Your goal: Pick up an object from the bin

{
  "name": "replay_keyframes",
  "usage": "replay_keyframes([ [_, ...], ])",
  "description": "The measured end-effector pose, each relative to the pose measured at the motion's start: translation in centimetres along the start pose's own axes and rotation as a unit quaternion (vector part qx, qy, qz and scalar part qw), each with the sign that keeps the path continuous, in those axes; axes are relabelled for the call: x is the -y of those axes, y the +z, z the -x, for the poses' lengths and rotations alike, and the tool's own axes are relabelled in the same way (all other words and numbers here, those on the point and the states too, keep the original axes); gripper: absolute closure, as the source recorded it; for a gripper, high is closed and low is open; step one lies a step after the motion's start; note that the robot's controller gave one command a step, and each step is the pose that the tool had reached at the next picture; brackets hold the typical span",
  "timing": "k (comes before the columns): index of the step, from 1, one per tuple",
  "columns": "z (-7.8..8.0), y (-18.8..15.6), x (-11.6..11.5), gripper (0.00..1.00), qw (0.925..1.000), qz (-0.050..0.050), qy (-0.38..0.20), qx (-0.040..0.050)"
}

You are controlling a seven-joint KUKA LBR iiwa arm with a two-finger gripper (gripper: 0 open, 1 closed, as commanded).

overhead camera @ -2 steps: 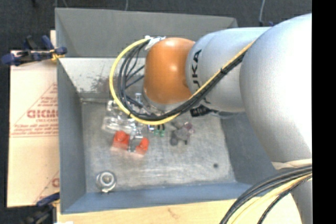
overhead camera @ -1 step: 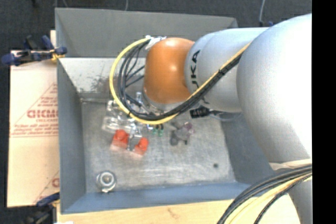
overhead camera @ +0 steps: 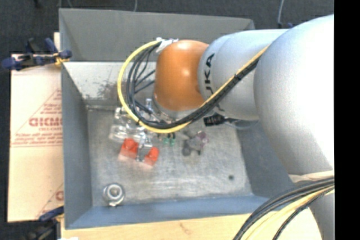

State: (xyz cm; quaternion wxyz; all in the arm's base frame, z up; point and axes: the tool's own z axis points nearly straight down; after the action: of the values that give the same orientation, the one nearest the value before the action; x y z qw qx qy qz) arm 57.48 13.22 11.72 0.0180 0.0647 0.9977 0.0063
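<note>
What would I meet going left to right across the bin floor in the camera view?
silver metal ring → left red block → right red block → small green piece → grey-purple piece. The clear plastic piece overlaps the first two, so it is left out.

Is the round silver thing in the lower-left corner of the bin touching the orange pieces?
Apart. The camera view shows a plain stretch of bare bin floor between the round silver thing and the orange pieces, which lie nearer the bin's middle.
</note>
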Motion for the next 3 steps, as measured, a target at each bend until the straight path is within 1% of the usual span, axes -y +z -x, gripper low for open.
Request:
replay_keyframes([
  [1, 0.03, 0.23, 0.07, 0.00, 0.9994, -0.001, 0.034, 0.0001],
  [2, -0.46, 0.39, 0.31, 0.00, 0.9919, -0.002, 0.127, -0.0015],
  [3, -0.36, 0.26, 0.31, 1.00, 0.9917, -0.002, 0.128, -0.0003],
])
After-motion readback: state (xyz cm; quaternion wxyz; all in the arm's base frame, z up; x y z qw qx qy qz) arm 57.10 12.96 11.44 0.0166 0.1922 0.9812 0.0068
